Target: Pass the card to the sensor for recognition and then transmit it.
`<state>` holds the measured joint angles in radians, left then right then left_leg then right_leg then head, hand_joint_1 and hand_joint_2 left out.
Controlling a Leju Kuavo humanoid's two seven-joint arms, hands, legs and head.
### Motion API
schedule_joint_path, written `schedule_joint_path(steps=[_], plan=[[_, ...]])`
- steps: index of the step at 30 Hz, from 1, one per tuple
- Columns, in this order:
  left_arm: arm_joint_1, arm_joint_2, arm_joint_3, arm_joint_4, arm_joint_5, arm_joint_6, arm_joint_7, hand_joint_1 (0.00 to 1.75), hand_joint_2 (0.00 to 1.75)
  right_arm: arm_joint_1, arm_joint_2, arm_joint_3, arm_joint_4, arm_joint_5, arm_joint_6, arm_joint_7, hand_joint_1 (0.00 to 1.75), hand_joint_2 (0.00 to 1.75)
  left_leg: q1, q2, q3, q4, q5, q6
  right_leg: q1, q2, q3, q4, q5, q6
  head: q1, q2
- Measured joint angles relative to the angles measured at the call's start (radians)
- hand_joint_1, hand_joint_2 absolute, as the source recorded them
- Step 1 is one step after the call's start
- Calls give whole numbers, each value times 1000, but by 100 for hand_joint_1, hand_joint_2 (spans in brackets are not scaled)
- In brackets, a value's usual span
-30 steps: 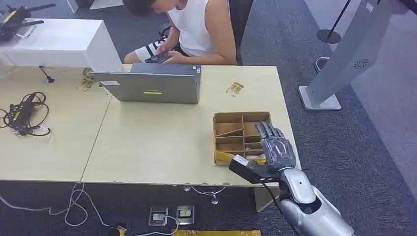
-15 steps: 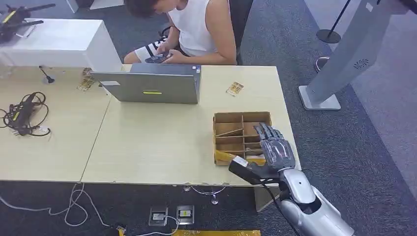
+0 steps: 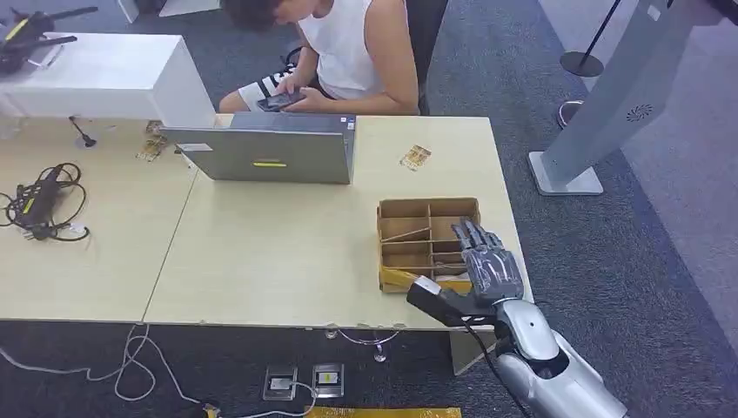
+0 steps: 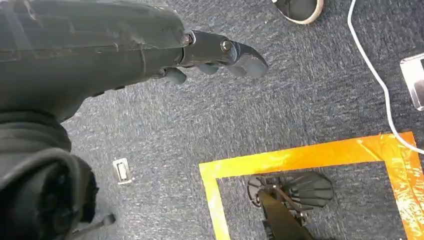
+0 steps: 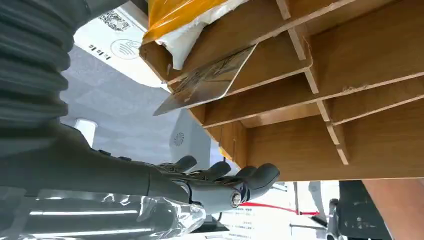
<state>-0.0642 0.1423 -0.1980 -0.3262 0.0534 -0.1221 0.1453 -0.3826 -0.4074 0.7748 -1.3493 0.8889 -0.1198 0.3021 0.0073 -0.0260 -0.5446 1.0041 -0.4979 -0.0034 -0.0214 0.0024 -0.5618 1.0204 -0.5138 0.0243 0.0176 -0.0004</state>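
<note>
Right hand [image 3: 490, 266], fingers spread and empty, hovers over the divided cardboard box [image 3: 424, 209] at the desk's right edge; pinch the tilted card [image 5: 207, 80] by its raised edge.

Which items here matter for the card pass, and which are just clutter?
Job:
- right hand, over the box, holding nothing
- card leaning in a compartment
- divided cardboard box

Lying about:
- laptop
- cable bundle
- small card on the table beyond the box
- person with a phone
</note>
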Motion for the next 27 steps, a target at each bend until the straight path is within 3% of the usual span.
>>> schedule_joint_path(steps=[24, 25, 26, 27], plan=[[1, 5, -1, 0, 6, 0, 0, 0, 0, 10, -16, -11, 2, -2, -5, 4, 0, 175, 0, 0, 0, 0, 0, 0, 0, 0, 0, 0, 0, 0, 0, 0], [1, 5, -1, 0, 6, 0, 0, 0, 0, 10, -16, -12, 1, -2, -5, 4, 58, 175, 0, 0, 0, 0, 0, 0, 0, 0, 0, 0, 0, 0, 0, 0], [1, 5, -1, 0, 6, 0, 0, 0, 0, 10, -16, -12, 1, -2, -5, 4, 154, 175, 0, 0, 0, 0, 0, 0, 0, 0, 0, 0, 0, 0, 0, 0], [1, 5, -1, 0, 6, 0, 0, 0, 0, 10, -16, -12, 1, -2, -5, 4, 164, 175, 0, 0, 0, 0, 0, 0, 0, 0, 0, 0, 0, 0, 0, 0]])
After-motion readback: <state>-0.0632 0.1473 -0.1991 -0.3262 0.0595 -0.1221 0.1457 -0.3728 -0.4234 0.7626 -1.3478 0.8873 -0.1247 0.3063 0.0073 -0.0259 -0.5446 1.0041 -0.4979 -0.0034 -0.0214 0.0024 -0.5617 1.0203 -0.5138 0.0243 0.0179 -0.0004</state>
